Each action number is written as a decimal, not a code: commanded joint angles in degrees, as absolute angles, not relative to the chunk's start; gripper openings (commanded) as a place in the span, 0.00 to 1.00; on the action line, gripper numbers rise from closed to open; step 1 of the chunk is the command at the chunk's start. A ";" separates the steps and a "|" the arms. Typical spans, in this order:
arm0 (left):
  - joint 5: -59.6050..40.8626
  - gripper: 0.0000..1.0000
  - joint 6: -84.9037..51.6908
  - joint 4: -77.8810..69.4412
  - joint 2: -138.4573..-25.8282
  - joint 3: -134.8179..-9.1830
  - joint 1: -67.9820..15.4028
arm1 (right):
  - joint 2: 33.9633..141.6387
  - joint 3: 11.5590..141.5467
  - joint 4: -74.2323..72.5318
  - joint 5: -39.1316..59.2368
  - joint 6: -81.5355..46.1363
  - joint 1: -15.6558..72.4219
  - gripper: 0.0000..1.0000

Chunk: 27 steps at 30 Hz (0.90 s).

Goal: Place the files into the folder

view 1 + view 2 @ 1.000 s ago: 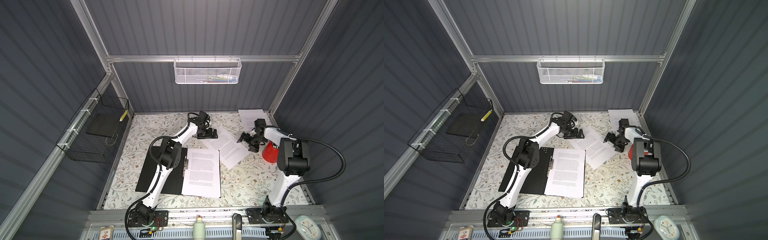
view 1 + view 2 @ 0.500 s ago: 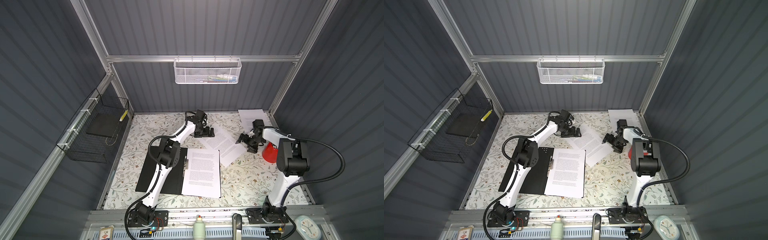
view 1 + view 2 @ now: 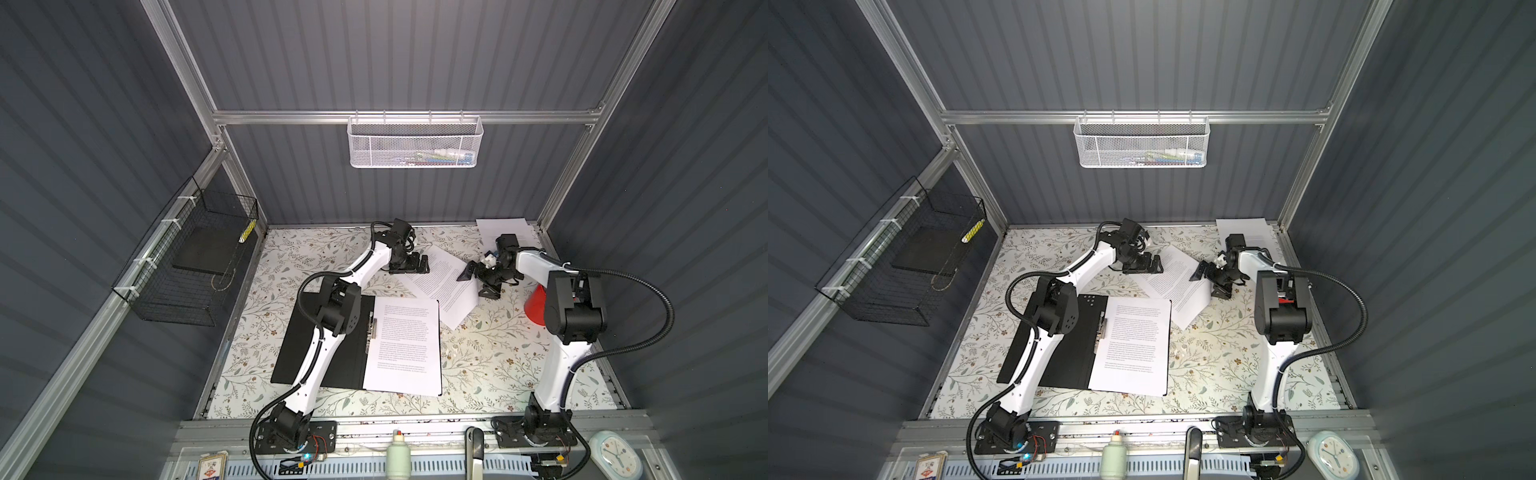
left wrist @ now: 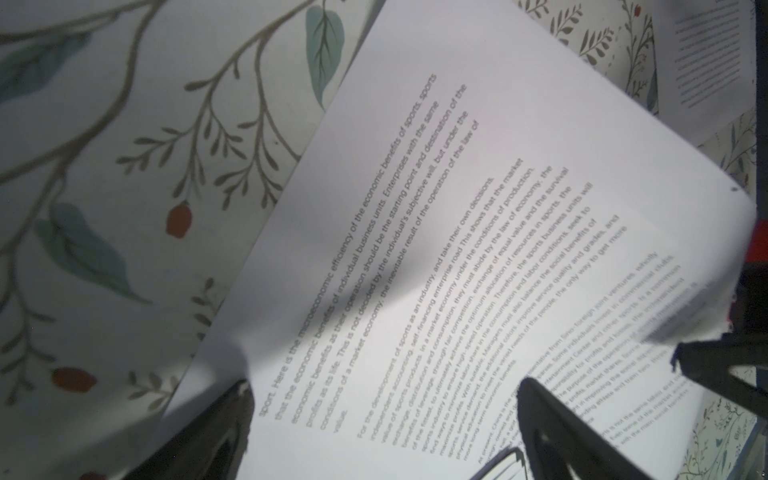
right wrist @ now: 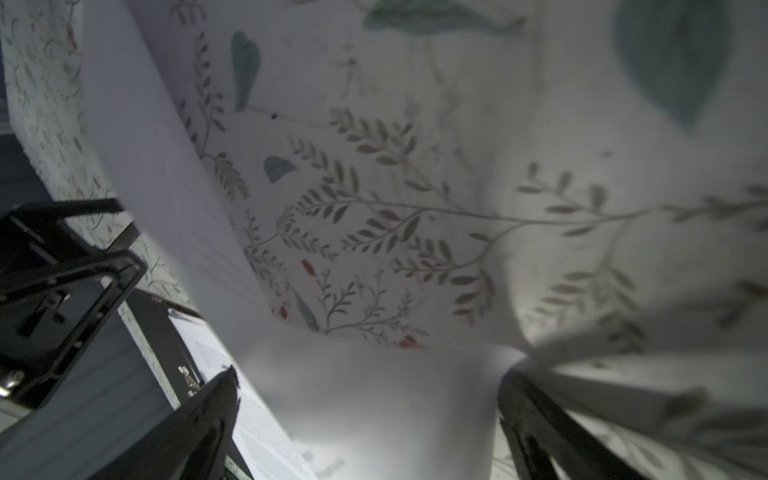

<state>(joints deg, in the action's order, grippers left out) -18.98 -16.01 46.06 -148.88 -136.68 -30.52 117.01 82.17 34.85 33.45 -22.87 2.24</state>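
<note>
Open folder [image 3: 349, 365] holding one sheet [image 3: 403, 345], another sheet [image 3: 440, 278] loose outside it

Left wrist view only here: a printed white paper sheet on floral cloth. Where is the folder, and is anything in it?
Observer: The flat folder, open with its black inside up, lies nearer the front than your loose tilted paper sheet. One printed white sheet already rests on its right half in both top views.
Operator: And the right hand?
Observer: The right hand is open at that loose sheet's other edge, opposite the left hand.
</note>
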 commanded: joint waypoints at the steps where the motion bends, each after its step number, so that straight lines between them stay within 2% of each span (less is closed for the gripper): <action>1: -20.21 1.00 -15.16 51.50 -154.07 -134.59 -30.15 | 116.68 83.79 31.55 43.49 -20.04 3.01 0.99; 5: -20.40 1.00 -15.20 50.98 -153.36 -133.36 -30.15 | 116.13 85.51 28.40 46.96 -19.52 4.51 0.99; 13: -20.47 1.00 -15.11 50.98 -153.06 -133.09 -30.15 | 117.92 93.10 29.19 47.20 -17.40 5.01 0.99; 18: -20.38 1.00 -14.94 50.93 -152.76 -133.12 -30.15 | 123.96 101.54 38.84 44.21 -14.10 5.25 0.98; 22: -20.46 1.00 -14.94 50.59 -152.52 -132.42 -30.15 | 125.52 101.43 39.46 43.52 -12.97 5.47 0.95; 27: -20.83 1.00 -14.94 50.45 -152.51 -132.44 -30.15 | 126.57 102.23 41.18 34.93 -12.21 6.00 0.96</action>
<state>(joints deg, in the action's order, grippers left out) -21.08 -15.55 44.88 -148.73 -135.79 -30.26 126.76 101.36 38.24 40.27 -13.74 5.54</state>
